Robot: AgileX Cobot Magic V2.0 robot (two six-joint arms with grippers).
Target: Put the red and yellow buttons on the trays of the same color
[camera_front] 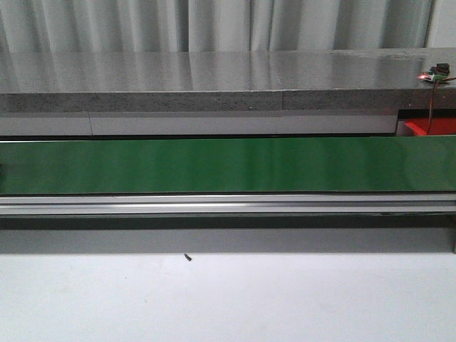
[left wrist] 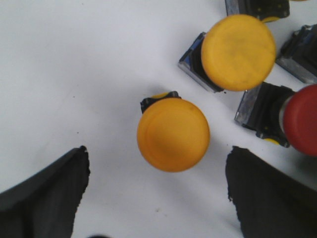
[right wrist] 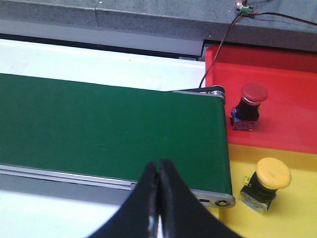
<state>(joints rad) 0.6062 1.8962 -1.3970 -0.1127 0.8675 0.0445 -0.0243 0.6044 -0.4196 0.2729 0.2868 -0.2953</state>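
The left gripper [left wrist: 157,198] hangs with its fingers apart over a yellow button [left wrist: 173,134] on the white desk [left wrist: 74,74], another yellow button [left wrist: 238,52] and a red button [left wrist: 301,120] just beyond; the right gripper [right wrist: 159,198] is closed on nothing above the green belt [right wrist: 99,129]; past the belt's end, the red tray [right wrist: 292,99] holds one red button [right wrist: 250,105], and the yellow tray [right wrist: 297,208] one yellow button [right wrist: 265,183].

Pale pleated curtains [camera_front: 214,25] hang behind a glossy grey speckled ledge [camera_front: 214,82]; the white counter [camera_front: 228,299] reflects soft light.
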